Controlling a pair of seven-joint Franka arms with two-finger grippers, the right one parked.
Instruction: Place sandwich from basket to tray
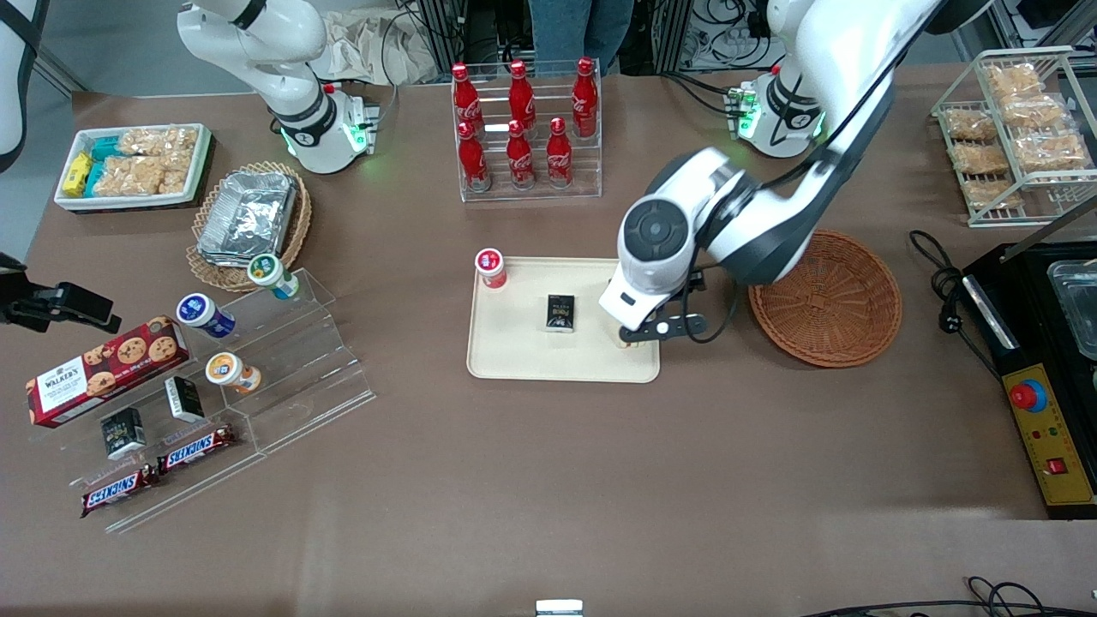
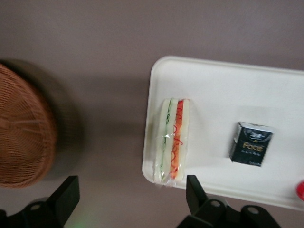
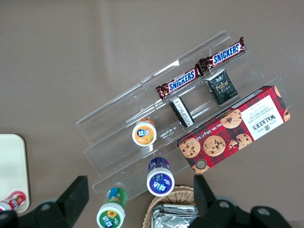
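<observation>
tray (image 1: 531,356) of cream plastic at table centre, round wicker basket (image 1: 827,300) at its three o'clock. gripper (image 2: 133,199) hangs wide open, holding nothing, above the tray's basket-side edge. wrapped sandwich (image 2: 172,138) lies there, directly below, long axis crossing between the fingers (image 2: 195,192).

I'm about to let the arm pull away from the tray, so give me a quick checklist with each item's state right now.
1. Sandwich on the tray: ok, near its edge.
2. Gripper jaws open, clear of sandwich: ok.
3. Basket empty: ok.
4. Black packet apart from sandwich: ok.
5. Red-capped container standing at the tray's corner: ok.
6. Sandwich fully inside the rim: cannot tell.
</observation>
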